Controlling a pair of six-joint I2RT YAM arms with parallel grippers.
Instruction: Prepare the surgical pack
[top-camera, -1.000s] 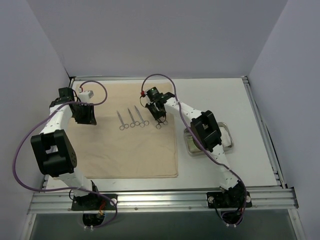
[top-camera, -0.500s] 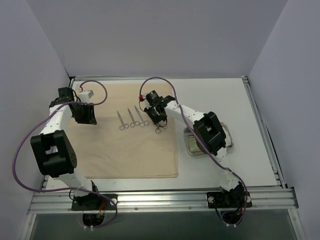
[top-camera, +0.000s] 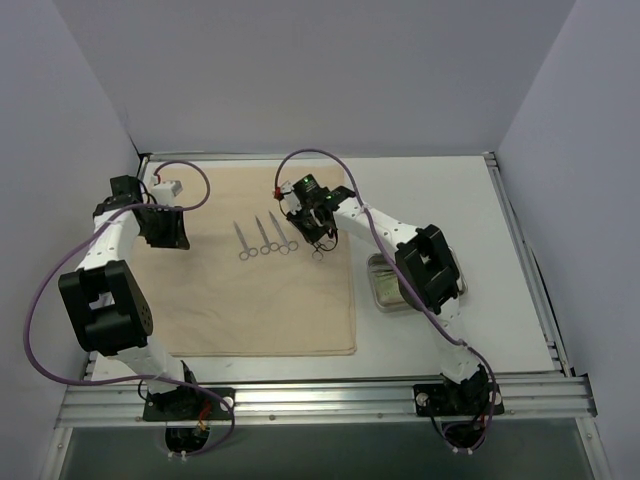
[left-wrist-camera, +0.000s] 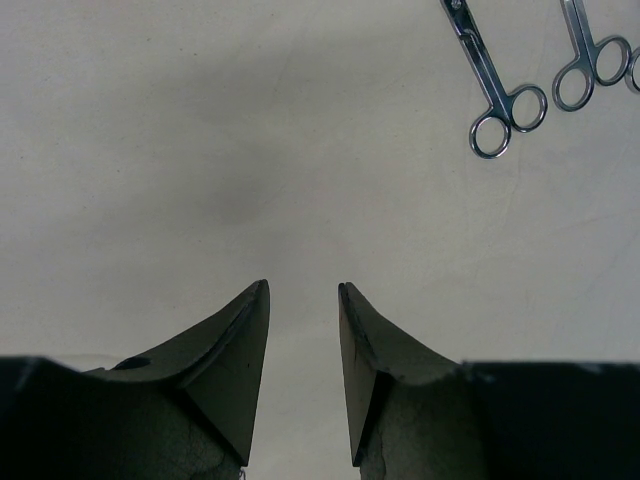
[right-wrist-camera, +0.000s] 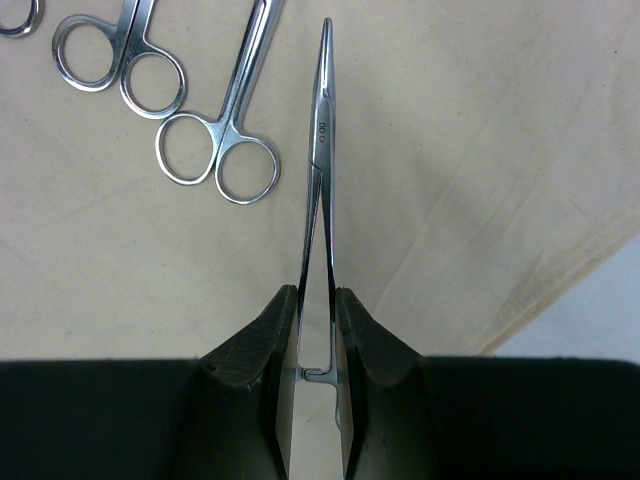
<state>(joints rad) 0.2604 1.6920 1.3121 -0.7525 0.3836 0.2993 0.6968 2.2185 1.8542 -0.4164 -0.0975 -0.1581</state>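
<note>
A large beige cloth (top-camera: 250, 290) lies spread flat on the table. Three steel scissor-handled forceps (top-camera: 264, 237) lie side by side on it. My right gripper (top-camera: 315, 228) is shut on a fourth forceps (right-wrist-camera: 322, 130), seen edge-on, its shanks pinched between the fingers (right-wrist-camera: 275, 330) and its tip pointing away just above the cloth. My left gripper (left-wrist-camera: 303, 285) is open and empty, low over the cloth's left part (left-wrist-camera: 200, 150), with the forceps (left-wrist-camera: 495, 90) to its right. The small steel tray (top-camera: 385, 285) sits right of the cloth, partly under my right arm. Tweezers are out of view; green packets are partly visible in the tray.
The cloth's right edge (right-wrist-camera: 560, 285) runs close beside the held forceps, with bare white table (right-wrist-camera: 610, 320) beyond it. Grey walls enclose the table on three sides. A metal rail (top-camera: 320, 395) runs along the near edge.
My right gripper has shifted a little left and back with the forceps, and its elbow has swung right, off the tray's left part. My left gripper has drifted slightly left.
</note>
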